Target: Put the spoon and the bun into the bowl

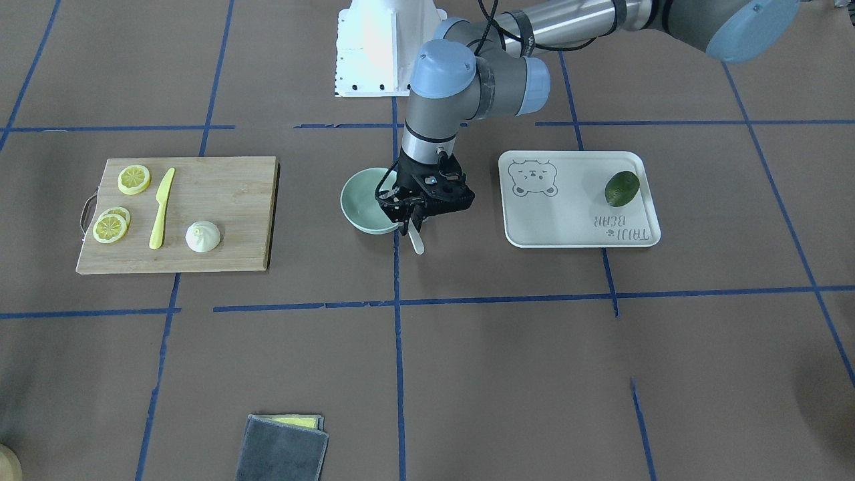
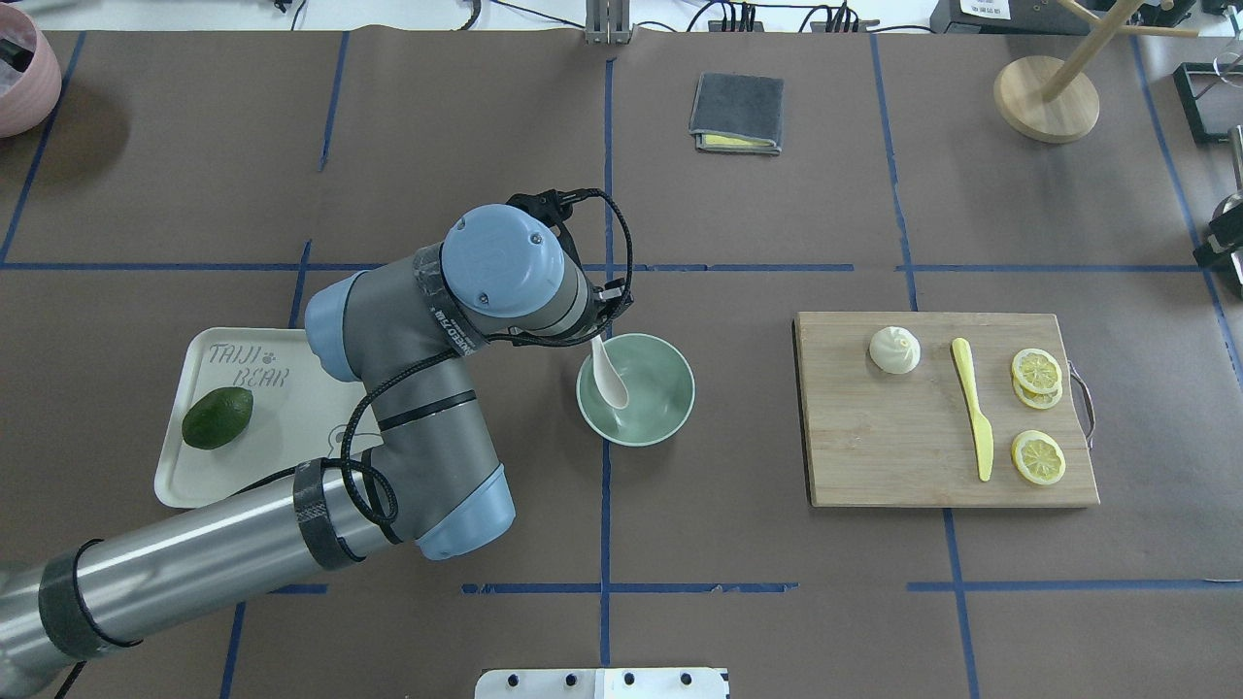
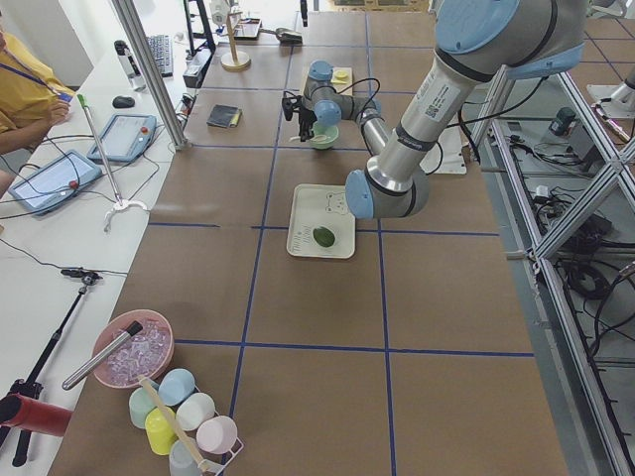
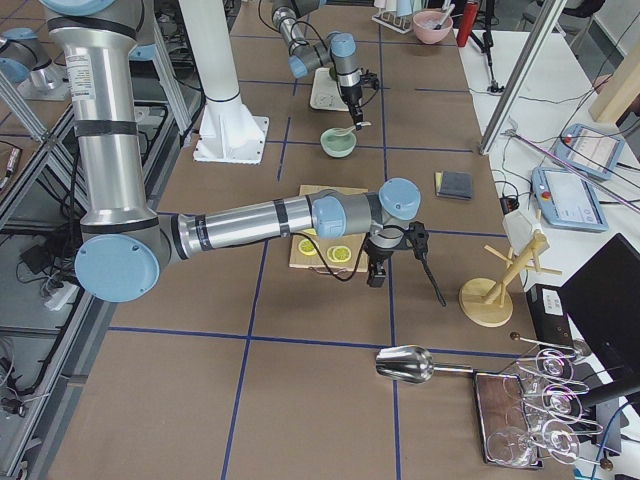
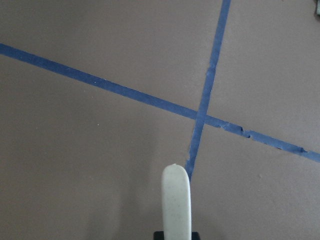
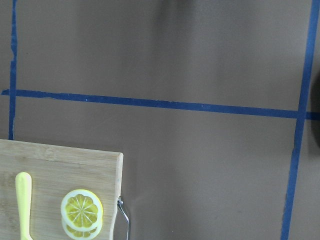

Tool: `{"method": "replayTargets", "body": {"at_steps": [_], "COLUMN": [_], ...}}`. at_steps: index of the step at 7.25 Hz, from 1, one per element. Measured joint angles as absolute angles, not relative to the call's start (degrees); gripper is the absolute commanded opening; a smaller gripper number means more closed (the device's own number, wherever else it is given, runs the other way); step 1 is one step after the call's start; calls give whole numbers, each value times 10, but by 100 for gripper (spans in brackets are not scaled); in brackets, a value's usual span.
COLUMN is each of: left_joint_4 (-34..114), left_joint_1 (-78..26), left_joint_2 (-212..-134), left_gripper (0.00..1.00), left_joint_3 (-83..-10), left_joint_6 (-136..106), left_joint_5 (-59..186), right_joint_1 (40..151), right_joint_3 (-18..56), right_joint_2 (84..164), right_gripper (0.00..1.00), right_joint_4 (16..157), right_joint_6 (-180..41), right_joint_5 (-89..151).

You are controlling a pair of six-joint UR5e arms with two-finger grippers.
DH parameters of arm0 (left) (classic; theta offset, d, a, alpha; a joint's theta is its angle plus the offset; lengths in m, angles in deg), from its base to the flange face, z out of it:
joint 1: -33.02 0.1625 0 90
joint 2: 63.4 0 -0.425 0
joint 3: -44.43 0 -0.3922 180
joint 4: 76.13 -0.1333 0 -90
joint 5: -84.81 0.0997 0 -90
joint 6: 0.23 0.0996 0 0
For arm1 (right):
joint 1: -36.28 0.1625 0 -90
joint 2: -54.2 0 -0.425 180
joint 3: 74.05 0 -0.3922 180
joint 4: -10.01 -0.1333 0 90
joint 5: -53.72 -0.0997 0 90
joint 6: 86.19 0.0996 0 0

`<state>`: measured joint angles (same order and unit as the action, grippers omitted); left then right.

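Note:
The off-white spoon (image 2: pixel 611 375) is held in my left gripper (image 1: pixel 410 223), which is shut on its middle. The scoop hangs over the mint-green bowl (image 2: pixel 663 393), and the handle (image 1: pixel 416 240) sticks out past the rim of the bowl (image 1: pixel 359 208). The handle also shows in the left wrist view (image 5: pixel 176 202). The white pleated bun (image 2: pixel 894 349) sits on the wooden board (image 2: pixel 874 447), also in the front view (image 1: pixel 202 236). My right gripper (image 4: pixel 377 272) hovers beyond the board's far end. I cannot tell whether it is open or shut.
A yellow knife (image 2: pixel 974 410) and lemon slices (image 2: pixel 1037 373) lie on the board. A bear-print tray (image 2: pixel 282 408) with a green fruit (image 2: pixel 218 417) lies under my left arm. A folded grey cloth (image 2: pixel 738 112) lies at the far side.

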<state>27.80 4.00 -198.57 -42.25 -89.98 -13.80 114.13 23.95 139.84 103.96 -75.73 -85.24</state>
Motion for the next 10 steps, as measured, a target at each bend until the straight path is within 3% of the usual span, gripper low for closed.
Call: {"method": "replayTargets", "body": {"at_steps": [1, 4, 8, 10], "left_joint_4": [277, 273, 272, 273], "left_joint_1": [40, 32, -81, -102], "left_joint_2": [-1984, -1928, -1788, -1761], "left_gripper": [93, 91, 93, 94], "left_joint_3": [-432, -524, -641, -656], "left_joint_6": [-900, -862, -636, -610], "left_joint_5": [-137, -142, -244, -260], "right_joint_1": [1141, 1106, 902, 825], "right_joint_3": [240, 257, 274, 276], "right_joint_2": [1398, 1384, 1362, 1344], "right_gripper": [100, 100, 100, 100], "right_joint_4": [1040, 1031, 794, 768], "right_joint_6": [-757, -723, -303, -196], "right_joint_5": [-853, -853, -728, -660]}}
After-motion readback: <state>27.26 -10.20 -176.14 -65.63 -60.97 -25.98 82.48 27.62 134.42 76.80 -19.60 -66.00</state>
